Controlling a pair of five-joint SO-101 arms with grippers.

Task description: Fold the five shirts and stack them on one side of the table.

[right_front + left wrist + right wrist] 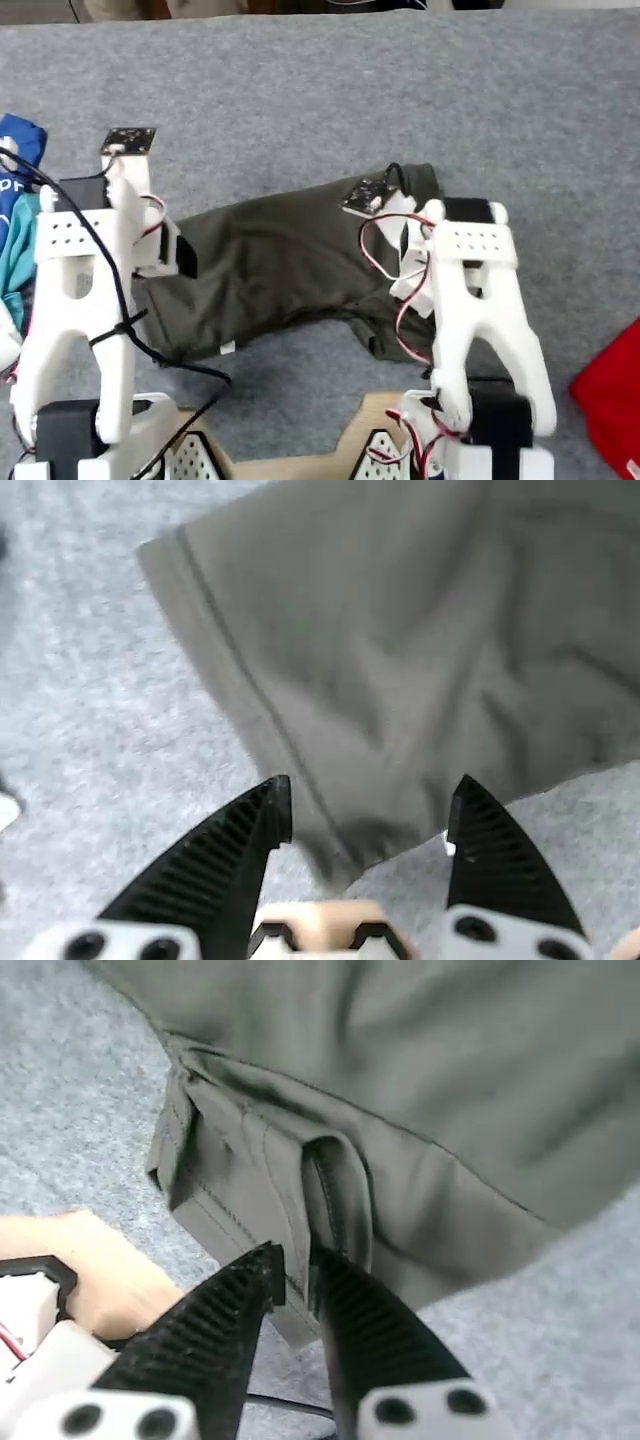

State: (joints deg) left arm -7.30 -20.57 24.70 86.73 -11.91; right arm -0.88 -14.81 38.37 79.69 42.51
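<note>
In the high view, an olive shirt (280, 260) is being shown lying folded in half lengthwise in the middle of the grey table (300, 80), between the left arm (80, 300) and the right arm (470, 290); a blue and teal bundle (15, 200) is being left at one edge and a red shirt (610, 390) at the opposite edge; no folded stack is being shown anywhere, so the task is being judged as near its beginning, with the first fold already done and the other shirts still waiting.

In the left wrist view, the left gripper (372, 790) is being held wide open; the hemmed corner of the olive shirt is being straddled by the two jaws, one to each side of it, and nothing is being gripped.

In the right wrist view, the right gripper (297, 1255) is being held almost closed, with only a narrow slit between the jaws; a raised ridge of the olive cloth, close to a stitched edge, is not yet being pinched there, as far as can be judged.
</note>
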